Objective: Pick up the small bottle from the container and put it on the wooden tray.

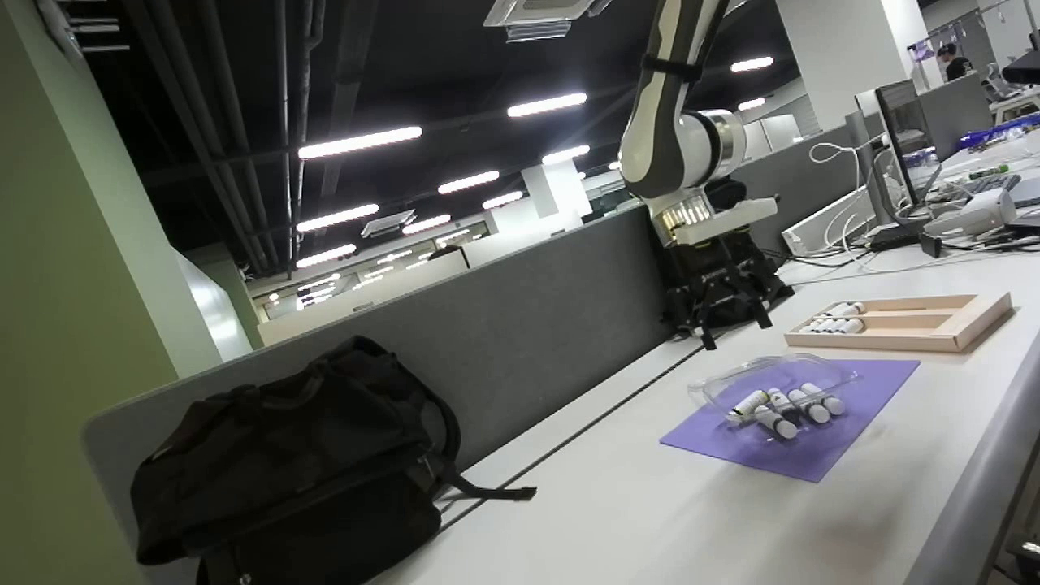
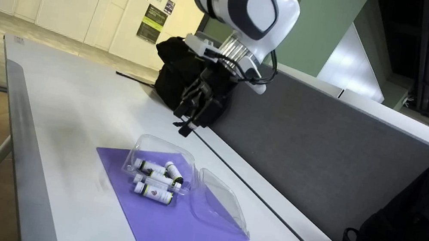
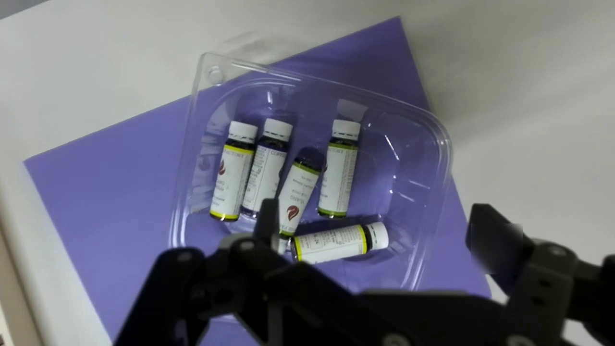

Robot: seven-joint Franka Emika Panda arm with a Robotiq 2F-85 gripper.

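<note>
Several small white-labelled bottles lie in an open clear plastic container (image 3: 444, 144) on a purple mat; the container also shows in an exterior view (image 2: 150, 141). One bottle (image 3: 334, 244) lies crosswise, white cap to the right, while others, such as this bottle (image 3: 339, 175), lie lengthwise. My gripper (image 3: 379, 226) is open and empty, with the crosswise bottle seen between its fingers. In both exterior views the gripper (image 1: 737, 328) (image 2: 183, 122) hangs above the table, apart from the container. The pale wooden tray (image 1: 959, 335) has several bottles (image 1: 837, 325) at one end; its edge shows in the wrist view (image 3: 12, 288).
The purple mat (image 1: 800, 465) lies under the container on the white table (image 1: 617, 504). The container's clear lid (image 2: 222, 202) is folded open. A grey divider (image 1: 552, 349) runs along the table's back. A black backpack (image 1: 301, 463) leans there. A monitor (image 1: 906, 138) and cables stand beyond the tray.
</note>
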